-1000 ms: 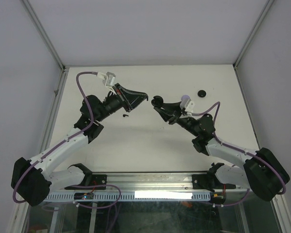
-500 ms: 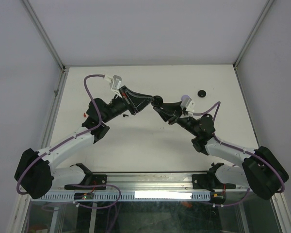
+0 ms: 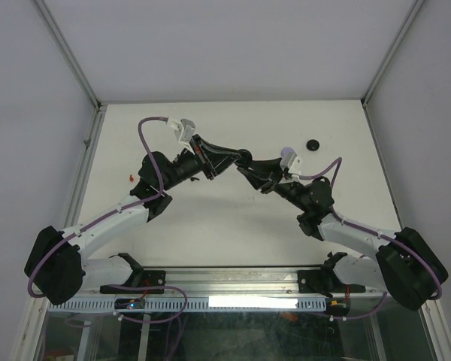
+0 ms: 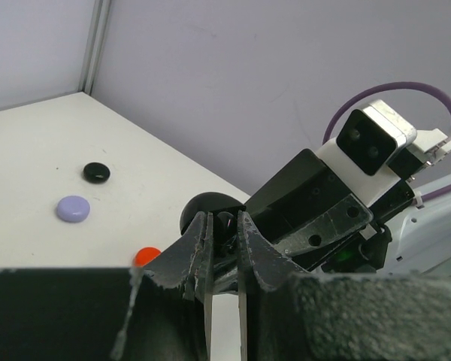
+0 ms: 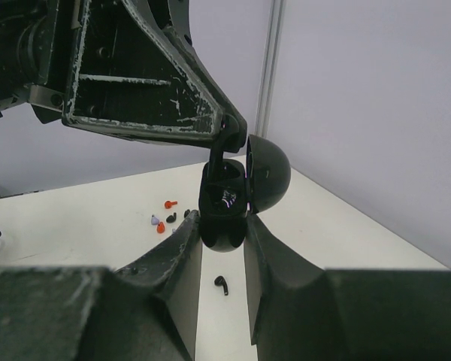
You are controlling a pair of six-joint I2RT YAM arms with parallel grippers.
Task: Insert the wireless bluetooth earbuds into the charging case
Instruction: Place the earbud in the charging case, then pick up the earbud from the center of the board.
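Left fingers [image 5: 227, 126]: moved slightly right in the overhead view since earlier, clamped on an earbud [image 5: 216, 159].
Right fingers [image 3: 252, 167]: clamped on the open charging case [image 5: 224, 214].
Meaning: insertion is judged begun.

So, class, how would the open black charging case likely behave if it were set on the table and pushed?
The charging case looks rigid and glossy, so it is probably slippery in the right gripper. Its rounded base suggests it would rock or roll when pushed. The open lid may make it tip towards that side.

Overhead and wrist views sharing case [image 5: 224, 229]
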